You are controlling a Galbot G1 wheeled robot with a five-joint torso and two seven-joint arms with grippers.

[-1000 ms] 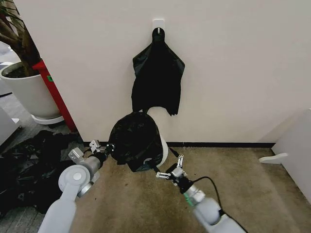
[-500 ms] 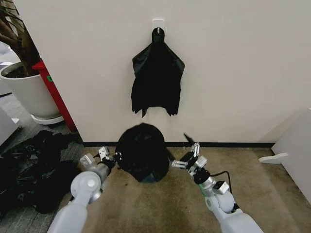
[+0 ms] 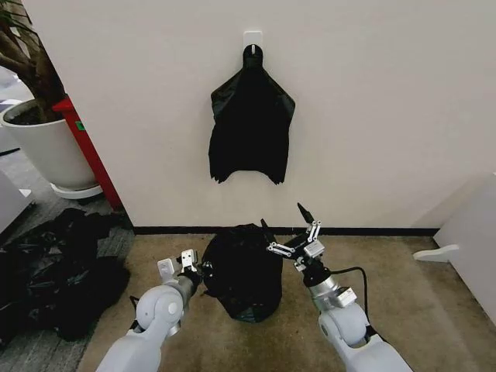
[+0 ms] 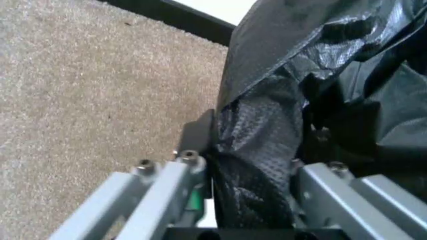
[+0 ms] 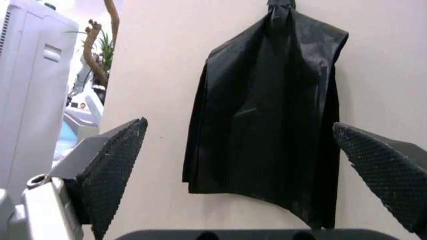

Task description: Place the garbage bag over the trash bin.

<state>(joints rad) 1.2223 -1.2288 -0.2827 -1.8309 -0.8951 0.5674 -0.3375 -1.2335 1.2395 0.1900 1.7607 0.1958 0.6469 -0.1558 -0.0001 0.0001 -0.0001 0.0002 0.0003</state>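
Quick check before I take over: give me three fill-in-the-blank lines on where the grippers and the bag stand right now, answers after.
1. The left gripper is opening around the ____.
2. The right gripper, beside the bag, has its fingers ____.
3. The bundle of black bags hangs from a hook on the ____.
4. The floor under the bag is covered in ____.

Missing words: garbage bag; open; wall; carpet

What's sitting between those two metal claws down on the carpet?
In the head view, the glossy black garbage bag lies between them, with the left gripper opening around its edge and the right gripper open beside it.
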